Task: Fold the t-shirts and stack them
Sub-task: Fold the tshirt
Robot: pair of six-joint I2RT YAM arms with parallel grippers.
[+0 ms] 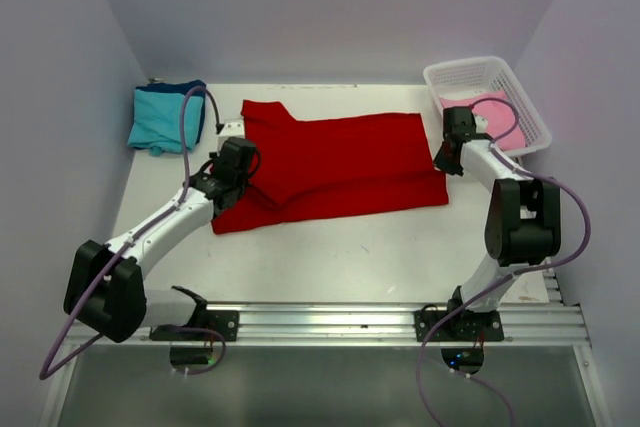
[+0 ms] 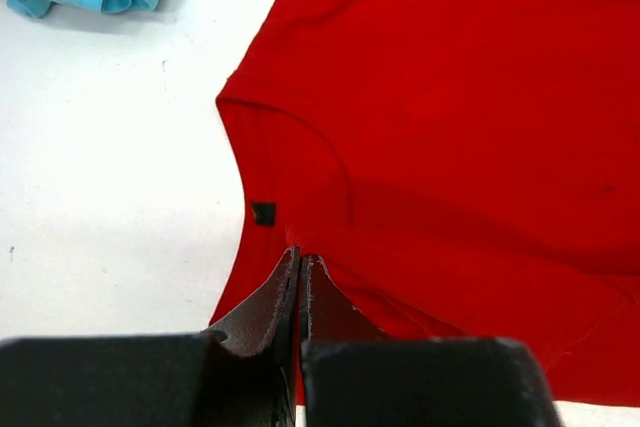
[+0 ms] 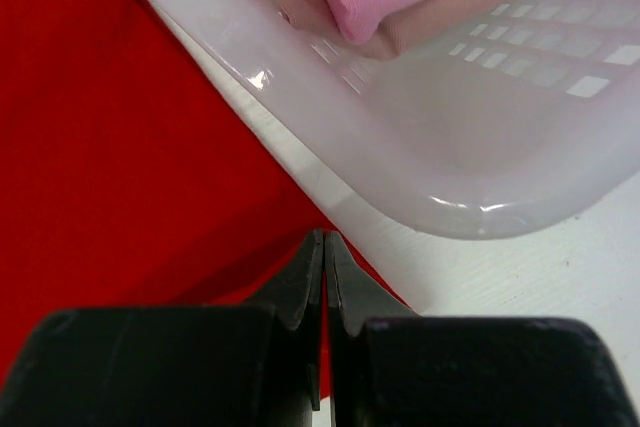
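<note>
The red t-shirt [image 1: 340,162] lies spread on the white table, partly folded. My left gripper [image 1: 243,169] is shut on its left side, close to the collar [image 2: 290,147], with red cloth pinched between the jaws [image 2: 300,257]. My right gripper [image 1: 446,157] is shut on the shirt's right edge [image 3: 150,147], beside the basket, with its tips [image 3: 325,237] on a thin fold of red cloth. A folded teal t-shirt [image 1: 160,119] lies on a dark blue one [image 1: 193,89] at the back left. A pink t-shirt [image 1: 493,112] lies in the basket.
A white lattice basket [image 1: 530,97] stands at the back right, its rim [image 3: 400,187] just ahead of my right fingers. Grey walls enclose the table on the left, back and right. A metal rail [image 1: 330,319] runs along the near edge.
</note>
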